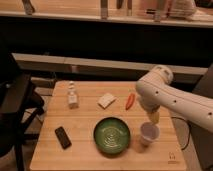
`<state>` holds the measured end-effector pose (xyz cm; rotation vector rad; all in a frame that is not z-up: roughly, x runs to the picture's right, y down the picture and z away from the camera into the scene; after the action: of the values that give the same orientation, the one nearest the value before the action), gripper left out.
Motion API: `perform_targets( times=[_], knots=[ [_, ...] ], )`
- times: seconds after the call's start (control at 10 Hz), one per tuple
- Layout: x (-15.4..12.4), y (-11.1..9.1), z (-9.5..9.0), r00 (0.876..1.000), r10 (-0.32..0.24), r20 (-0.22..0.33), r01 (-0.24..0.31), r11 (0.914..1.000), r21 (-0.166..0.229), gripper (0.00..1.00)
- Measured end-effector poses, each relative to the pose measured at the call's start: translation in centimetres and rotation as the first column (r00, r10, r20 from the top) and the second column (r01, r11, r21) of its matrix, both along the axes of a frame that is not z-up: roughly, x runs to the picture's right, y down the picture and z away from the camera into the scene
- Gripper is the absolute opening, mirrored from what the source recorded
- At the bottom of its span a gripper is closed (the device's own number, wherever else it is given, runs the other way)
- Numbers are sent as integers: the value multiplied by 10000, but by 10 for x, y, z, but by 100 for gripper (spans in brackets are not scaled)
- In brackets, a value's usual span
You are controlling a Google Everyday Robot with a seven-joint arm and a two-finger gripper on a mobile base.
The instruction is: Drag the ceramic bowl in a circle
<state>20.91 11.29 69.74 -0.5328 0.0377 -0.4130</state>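
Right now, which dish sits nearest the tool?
The small white cup, just below the tool on the right; the wide glossy green ceramic bowl lies farther to its left.

A single camera looks down at a fairly steep angle from the near side of a wooden tabletop and faces across it toward a dark wall behind. It sits far enough back to take in the whole tabletop. The green ceramic bowl lies low in the middle of the view. A white arm enters from the right, and its gripper hangs just above a white cup, jaws apart.
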Motion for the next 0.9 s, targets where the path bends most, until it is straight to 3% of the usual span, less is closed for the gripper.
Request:
perform_targets(
  times=[0.7,0.9],
  knots=[
    [-10,5,4,9936,-894,692,894,9960,29,80],
    [-12,9,5,9846,-1440,990,1442,9895,48,80]
  ],
)
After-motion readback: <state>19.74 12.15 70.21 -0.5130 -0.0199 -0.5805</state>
